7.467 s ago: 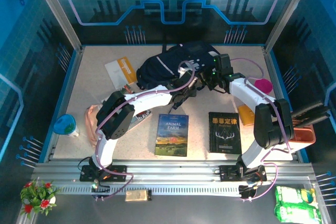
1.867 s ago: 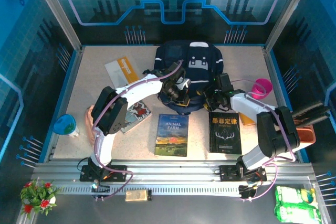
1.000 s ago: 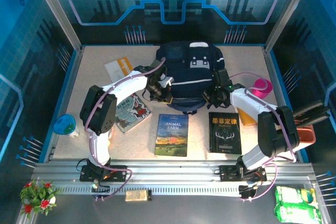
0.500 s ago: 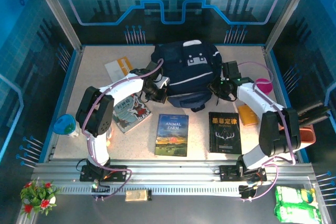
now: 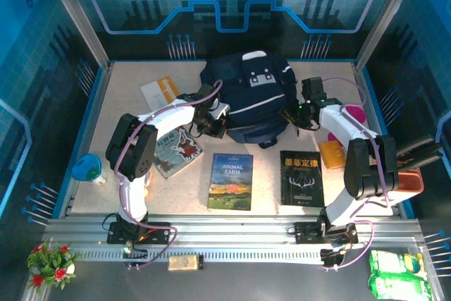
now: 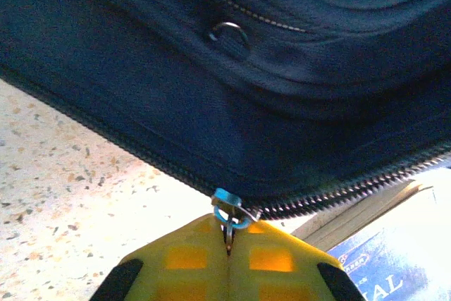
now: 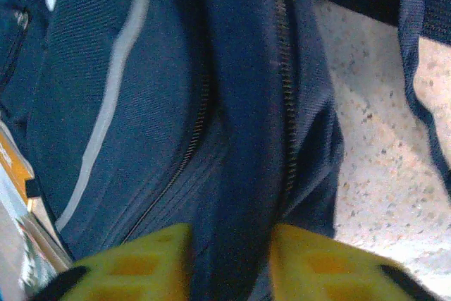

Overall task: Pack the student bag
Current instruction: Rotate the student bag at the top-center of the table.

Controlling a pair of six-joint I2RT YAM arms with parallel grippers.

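The student bag (image 5: pixel 246 93), dark navy with thin white stripes, lies at the back middle of the table. At the bag's left lower edge my left gripper (image 5: pixel 209 122) is shut on its zipper pull (image 6: pixel 230 214), with the yellow fingers (image 6: pixel 183 259) pressed together under the zipper line. My right gripper (image 5: pixel 295 113) is at the bag's right side. Its jaws stand apart in the right wrist view, astride a ridge of navy bag fabric (image 7: pixel 239 174) that lies between the two yellow fingers (image 7: pixel 141 259).
An Animal Farm book (image 5: pixel 230 181) and a black book (image 5: pixel 301 177) lie in front of the bag. Another book (image 5: pixel 173 151) and an orange-white booklet (image 5: pixel 161 93) lie left. A pink cup (image 5: pixel 350 114), an orange box (image 5: pixel 409 177) and a teal cup (image 5: pixel 89 168) stand at the sides.
The right gripper has moved toward the back along the bag's right side and its jaws have parted. The bag has turned and shifted slightly back. The left gripper keeps hold of the zipper pull.
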